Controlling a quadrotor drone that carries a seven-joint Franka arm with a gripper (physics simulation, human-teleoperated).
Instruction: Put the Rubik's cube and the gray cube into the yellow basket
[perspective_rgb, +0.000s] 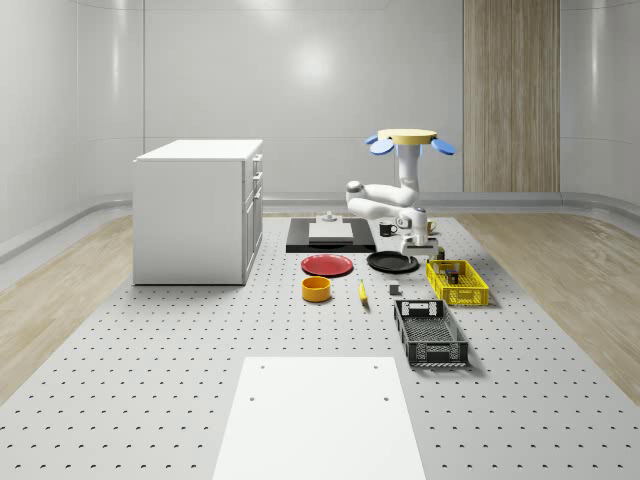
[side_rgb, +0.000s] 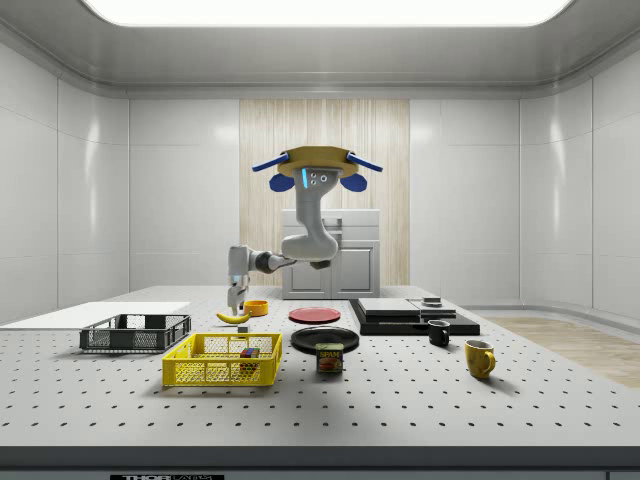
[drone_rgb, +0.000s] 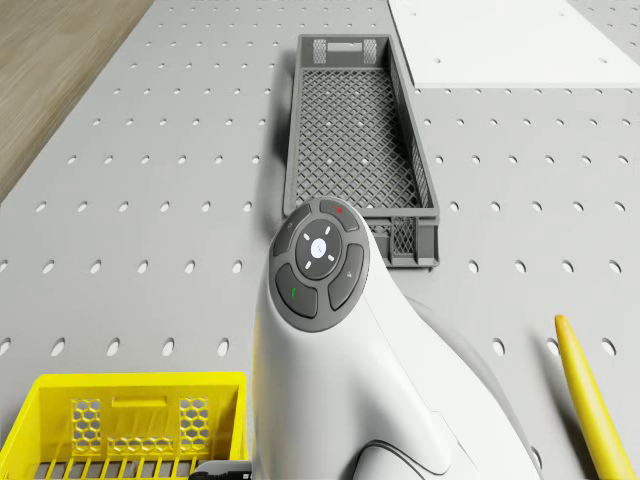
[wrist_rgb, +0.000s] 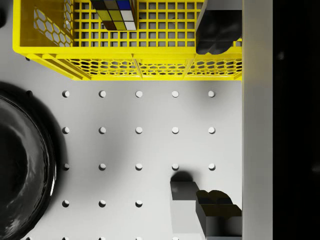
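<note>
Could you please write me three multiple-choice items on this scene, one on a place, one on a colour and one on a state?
1. Where is the Rubik's cube?
A) on the cabinet
B) inside the yellow basket
C) in the gray crate

2. What colour is the plate next to the black plate?
A) red
B) blue
C) green

3. With the drone hovering above the table, how is the gripper?
A) open
B) shut on a mug
C) shut on the banana

Answers:
1. B: the wrist view shows it behind the basket's wall.
2. A: the red plate lies beside the black one.
3. A: its fingers stand wide apart, and the gray cube lies on the table by one of them.
</note>
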